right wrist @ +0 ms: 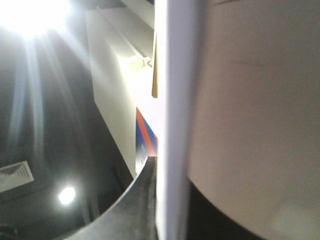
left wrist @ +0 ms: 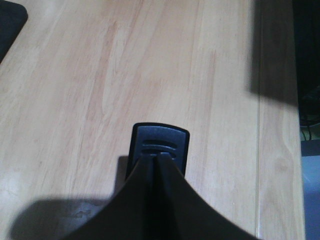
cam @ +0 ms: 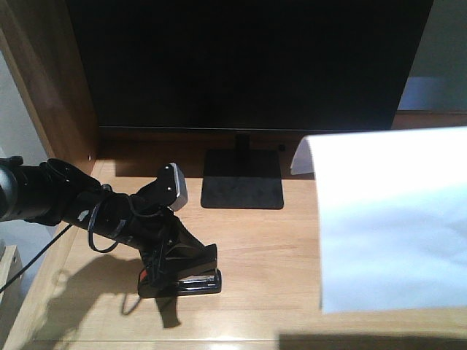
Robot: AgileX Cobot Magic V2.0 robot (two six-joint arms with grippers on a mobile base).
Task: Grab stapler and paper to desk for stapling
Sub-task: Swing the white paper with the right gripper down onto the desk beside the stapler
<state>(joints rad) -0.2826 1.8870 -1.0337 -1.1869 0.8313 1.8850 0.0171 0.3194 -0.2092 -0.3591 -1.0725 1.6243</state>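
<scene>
White, thin rectangular paper (cam: 394, 219): held aloft at right, upper left corner curled, hiding the right part of the desk from the front view. Right gripper (right wrist: 159, 175) clamped on its edge, two dark fingers (right wrist: 137, 205) showing.
Light natural-wood desk (cam: 248, 248), grained; darker wooden side panel (cam: 51, 80) at left.
Small black stapler (cam: 191, 283), orange-red patch at rear: low at the desk's front left, contact with the wood unclear; left gripper (cam: 169, 268) closed on top of it.
Behind: black flat monitor (cam: 248, 65) on a square black base (cam: 242, 188).
Overhead: bright ceiling lamp (right wrist: 30, 12).
</scene>
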